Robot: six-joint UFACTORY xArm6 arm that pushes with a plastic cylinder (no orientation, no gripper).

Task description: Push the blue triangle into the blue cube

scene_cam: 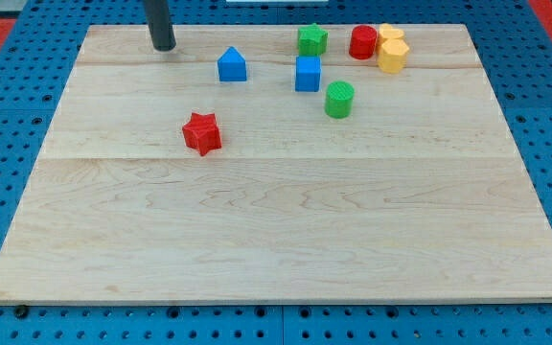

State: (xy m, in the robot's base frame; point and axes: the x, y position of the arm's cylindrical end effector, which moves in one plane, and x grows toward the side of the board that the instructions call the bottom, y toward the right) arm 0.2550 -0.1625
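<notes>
The blue triangle [232,65] lies on the wooden board [276,220] near the view's top, left of centre. The blue cube [308,73] lies to its right, with a gap nearly two blocks wide between them. My tip [164,46] rests on the board at the view's top left, to the left of the blue triangle and slightly above it, apart from it.
A red star [201,133] lies below and left of the blue triangle. A green cylinder [339,100] lies below right of the blue cube. A green star [312,40], a red cylinder [362,42] and two yellow blocks [392,50] sit along the top edge.
</notes>
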